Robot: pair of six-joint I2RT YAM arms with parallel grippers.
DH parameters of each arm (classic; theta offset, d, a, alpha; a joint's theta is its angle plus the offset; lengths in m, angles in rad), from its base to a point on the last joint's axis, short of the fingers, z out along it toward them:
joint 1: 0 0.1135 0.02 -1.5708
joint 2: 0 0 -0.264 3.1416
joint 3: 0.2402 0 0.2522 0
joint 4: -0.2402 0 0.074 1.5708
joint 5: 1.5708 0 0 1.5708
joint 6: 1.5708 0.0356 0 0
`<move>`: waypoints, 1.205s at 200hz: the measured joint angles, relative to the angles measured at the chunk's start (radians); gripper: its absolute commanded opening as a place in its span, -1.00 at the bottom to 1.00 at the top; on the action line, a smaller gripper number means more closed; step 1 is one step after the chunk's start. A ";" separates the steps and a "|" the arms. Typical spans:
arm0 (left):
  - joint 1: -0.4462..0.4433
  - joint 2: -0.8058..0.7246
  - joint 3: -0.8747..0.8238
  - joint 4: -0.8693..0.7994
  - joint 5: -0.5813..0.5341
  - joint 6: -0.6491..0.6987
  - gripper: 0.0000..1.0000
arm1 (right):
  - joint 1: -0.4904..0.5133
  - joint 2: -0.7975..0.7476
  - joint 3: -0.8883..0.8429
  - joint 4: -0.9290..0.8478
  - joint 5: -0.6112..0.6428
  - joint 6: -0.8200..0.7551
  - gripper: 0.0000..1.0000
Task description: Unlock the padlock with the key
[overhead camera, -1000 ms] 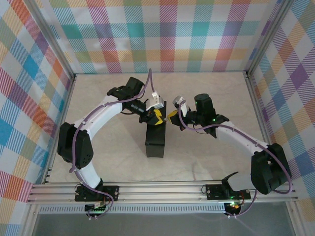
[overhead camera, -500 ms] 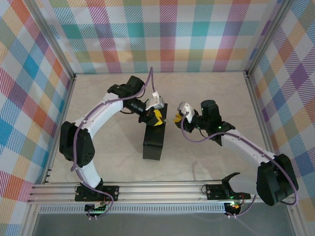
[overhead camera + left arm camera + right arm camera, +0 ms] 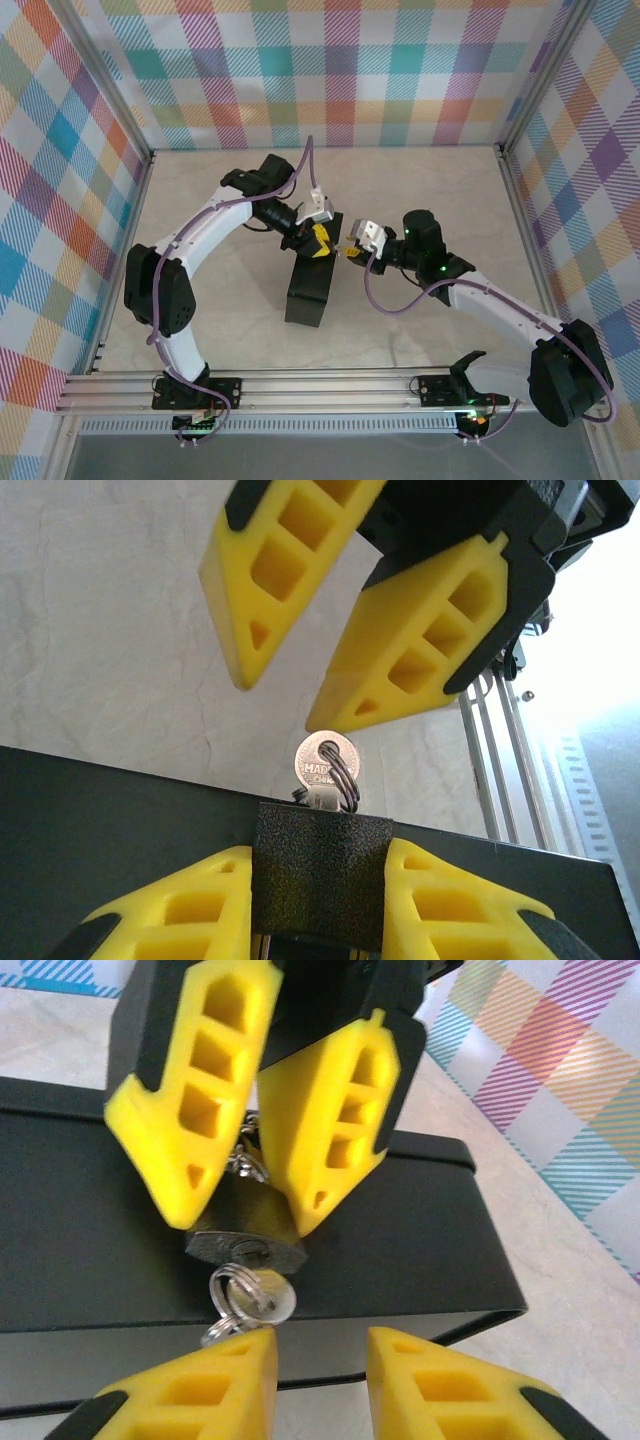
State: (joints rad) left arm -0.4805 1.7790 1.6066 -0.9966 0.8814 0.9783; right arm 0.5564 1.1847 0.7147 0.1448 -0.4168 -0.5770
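Key (image 3: 265, 1302) let go, left seated in the padlock (image 3: 245, 1245).
My right tool (image 3: 322, 1355) has just opened beside it, mid-frame; my left tool (image 3: 320, 900) clamps the padlock against the box (image 3: 420, 1230). I probably must regrip to turn.

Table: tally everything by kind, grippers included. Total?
Grippers: 2 (left gripper, right gripper)
Black box: 1
Padlock: 1
Key: 1
Total: 5
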 measured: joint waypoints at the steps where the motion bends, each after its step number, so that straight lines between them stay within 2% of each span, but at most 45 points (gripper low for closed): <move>1: 0.000 0.000 0.000 0.000 0.000 0.000 -0.77 | 0.000 0.000 0.000 0.000 -0.001 -0.001 -0.42; 63: 0.000 0.000 0.000 0.000 0.000 0.000 -0.78 | 0.020 0.004 0.006 -0.011 -0.010 -0.012 -0.39; 129: 0.000 0.000 0.001 0.001 0.005 -0.001 -0.78 | 0.029 0.041 0.047 -0.018 -0.014 -0.023 -0.50; 146: 0.000 0.000 0.001 0.001 0.005 0.000 -0.79 | 0.035 0.045 0.048 -0.018 -0.014 -0.029 -0.61; 181: 0.005 0.000 0.001 0.000 0.005 0.000 -0.79 | 0.041 0.054 0.062 -0.034 -0.022 -0.039 -1.00; 241: 0.007 0.000 0.000 -0.001 0.011 -0.001 -0.79 | 0.035 0.056 0.111 -0.132 -0.060 0.009 -1.00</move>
State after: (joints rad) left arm -0.4732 1.7794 1.6070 -0.9977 0.8928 0.9771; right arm 0.5915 1.2411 0.8261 0.0132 -0.4767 -0.5682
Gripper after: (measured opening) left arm 0.263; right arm 0.042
